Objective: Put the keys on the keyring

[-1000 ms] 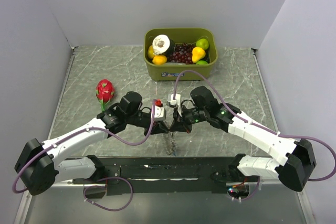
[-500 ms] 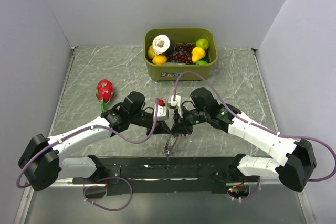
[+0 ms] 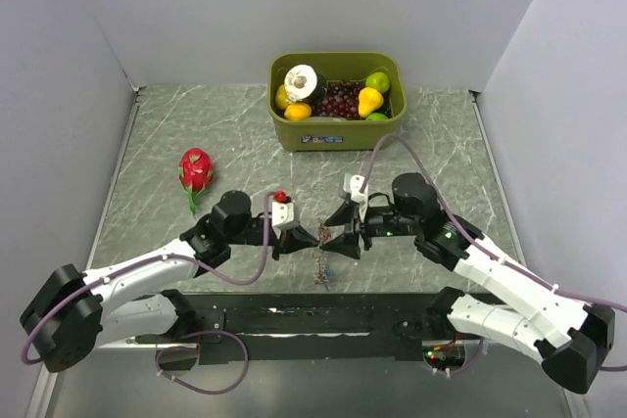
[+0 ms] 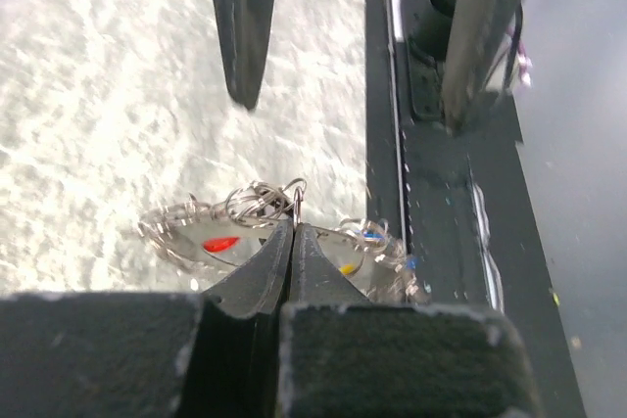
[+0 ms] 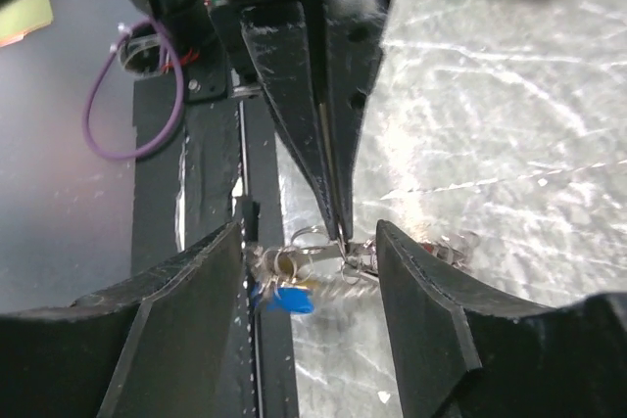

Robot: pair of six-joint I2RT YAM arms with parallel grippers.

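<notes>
My left gripper is pressed together, nipping a small loop of the keyring at its very tips. My right gripper is spread, one finger on either side of that bunch. The chain-like rim sprawls below, over the marbled table near its front edge, with the keys, red, yellow and blue headed, among it.

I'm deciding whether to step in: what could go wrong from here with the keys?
1. The left gripper pinches the keys only by a thin wire ring at its fingertips; a slip would likely drop the bunch.
2. The bunch hangs beside the black base rail; if dropped, it might land there, awkward to regrasp.
3. The open right gripper straddles the bunch; closing now could clamp the left fingertips instead.
</notes>
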